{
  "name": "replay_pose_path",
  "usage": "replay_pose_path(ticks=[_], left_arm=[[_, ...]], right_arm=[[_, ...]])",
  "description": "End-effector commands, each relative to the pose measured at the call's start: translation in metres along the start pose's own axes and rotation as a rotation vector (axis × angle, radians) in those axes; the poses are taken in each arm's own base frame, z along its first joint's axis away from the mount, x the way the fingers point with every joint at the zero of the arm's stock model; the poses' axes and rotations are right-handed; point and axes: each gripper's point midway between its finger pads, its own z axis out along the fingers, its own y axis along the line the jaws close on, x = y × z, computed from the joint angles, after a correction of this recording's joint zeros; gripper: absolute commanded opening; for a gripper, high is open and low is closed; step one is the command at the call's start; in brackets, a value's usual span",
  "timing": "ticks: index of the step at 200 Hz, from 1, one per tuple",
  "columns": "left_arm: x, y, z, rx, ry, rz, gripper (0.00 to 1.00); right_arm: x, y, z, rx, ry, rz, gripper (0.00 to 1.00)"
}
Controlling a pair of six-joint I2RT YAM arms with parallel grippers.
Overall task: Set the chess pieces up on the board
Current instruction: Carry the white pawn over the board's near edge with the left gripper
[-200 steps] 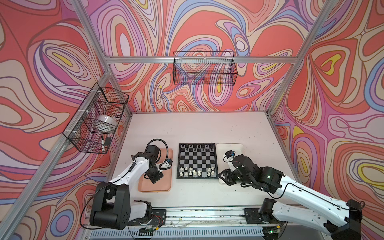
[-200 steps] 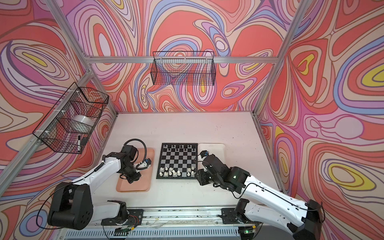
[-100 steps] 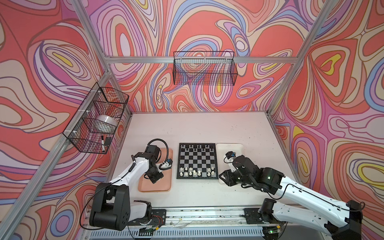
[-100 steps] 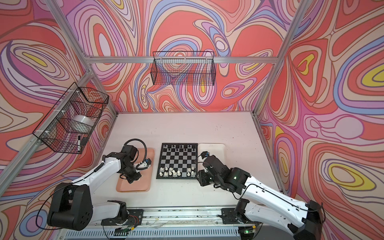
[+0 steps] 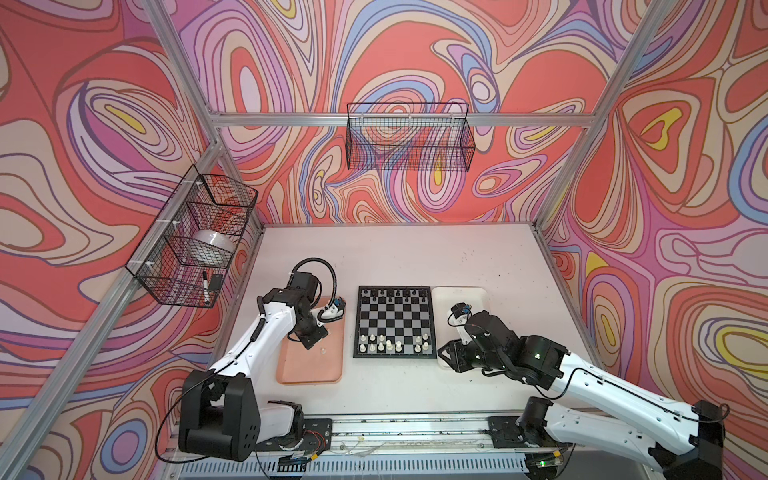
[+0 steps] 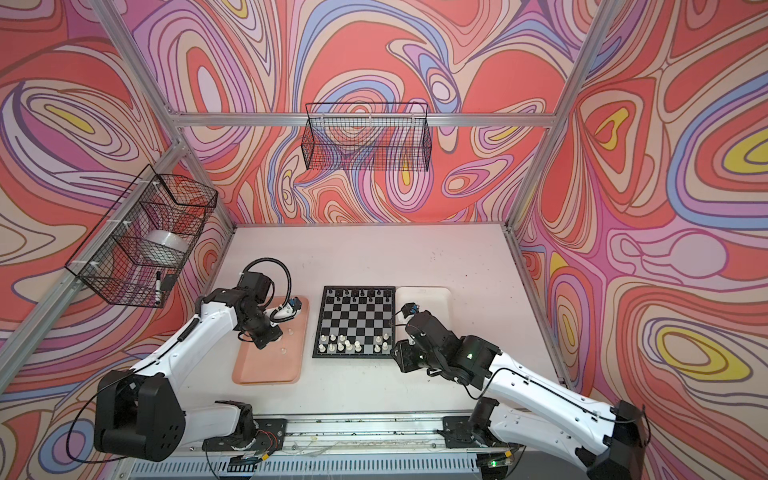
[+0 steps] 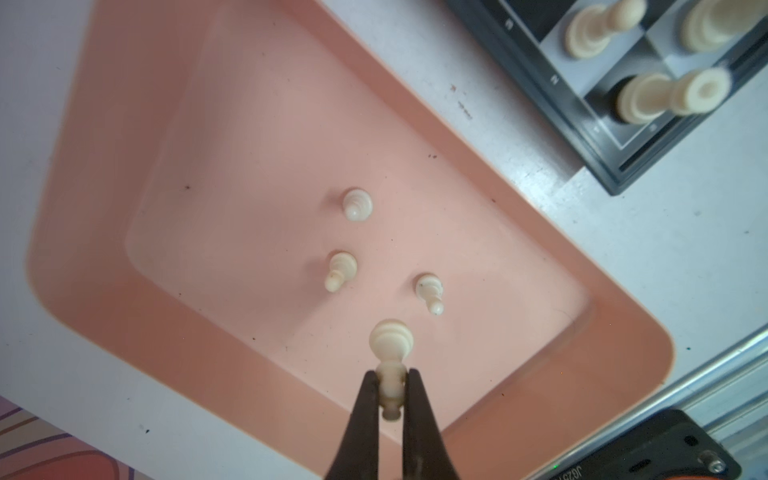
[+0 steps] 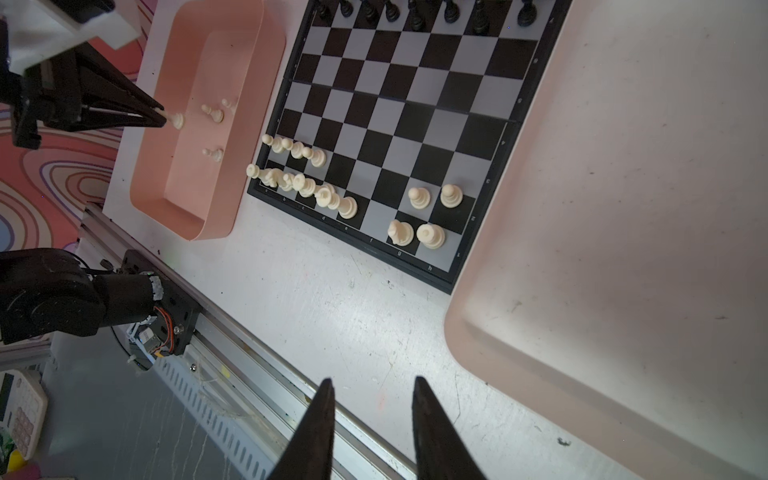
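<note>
Left gripper (image 7: 390, 376): jaws closed on the upper part of a cream-white piece (image 7: 390, 345) over the pink tray (image 7: 124, 124), where three more cream pieces (image 7: 341, 270) stand. Right gripper (image 8: 372, 380): jaws partly open, holding nothing, over the table beside the board (image 5: 395, 320). The board carries cream chessmen (image 8: 432, 235) on its near rows and black chessmen (image 8: 415, 16) on its far rows.

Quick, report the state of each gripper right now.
Left gripper: closed on a cream-white chess piece over the pink tray.
Right gripper: open, holding nothing.
</note>
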Motion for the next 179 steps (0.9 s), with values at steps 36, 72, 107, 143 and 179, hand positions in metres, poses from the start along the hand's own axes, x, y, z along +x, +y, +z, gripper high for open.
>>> replay_pose_path(ticks=[36, 72, 107, 143, 179], left_arm=[[-0.023, -0.013, -0.019, 0.040, 0.002, 0.043, 0.10], [-0.056, -0.021, -0.034, 0.021, -0.038, 0.104, 0.10], [-0.094, -0.038, -0.041, 0.021, -0.057, 0.183, 0.10], [-0.134, -0.067, -0.044, 0.023, -0.093, 0.283, 0.10], [-0.165, -0.100, -0.043, 0.041, -0.102, 0.367, 0.10]], right_arm=[[-0.001, -0.002, 0.000, 0.000, -0.017, 0.004, 0.32], [0.000, -0.004, 0.000, 0.006, -0.016, 0.004, 0.32], [0.000, -0.005, -0.002, 0.005, -0.025, 0.014, 0.32], [0.002, -0.011, -0.010, 0.026, -0.038, 0.028, 0.32], [0.004, -0.017, -0.020, 0.036, -0.059, 0.043, 0.32]])
